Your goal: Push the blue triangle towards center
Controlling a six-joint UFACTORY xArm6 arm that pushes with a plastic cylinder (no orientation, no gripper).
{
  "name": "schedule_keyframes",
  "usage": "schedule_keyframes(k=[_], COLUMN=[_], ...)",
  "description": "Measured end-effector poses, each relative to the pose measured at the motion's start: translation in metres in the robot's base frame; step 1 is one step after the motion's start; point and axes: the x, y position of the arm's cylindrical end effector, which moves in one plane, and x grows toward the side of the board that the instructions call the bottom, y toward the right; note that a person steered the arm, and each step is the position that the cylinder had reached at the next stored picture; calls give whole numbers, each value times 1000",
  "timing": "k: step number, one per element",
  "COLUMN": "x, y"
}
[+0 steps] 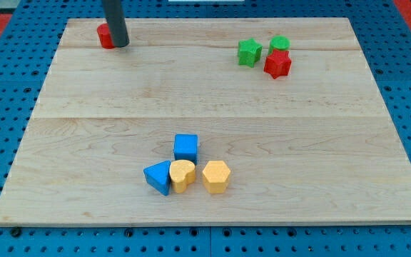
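Tip (120,45) bare against red block (105,36), blue triangle (158,176) well below-right of it; light, rigid, likely slides easily, best pushed from its lower-left face.

The pale wooden board (212,93) lies open across its middle band, from nine o'clock through centre to three o'clock. The blue triangular block (158,176) at six o'clock is hemmed by the yellow heart-shaped block (183,175) touching its three o'clock side and the blue cube (186,147) at its one o'clock; its nine o'clock flank is free
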Motion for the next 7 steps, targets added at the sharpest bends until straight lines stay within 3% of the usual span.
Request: schedule_keyframes(k=[3,4,5,6,7], x=[3,1,-46,43,162], y=[-18,34,98,134,107])
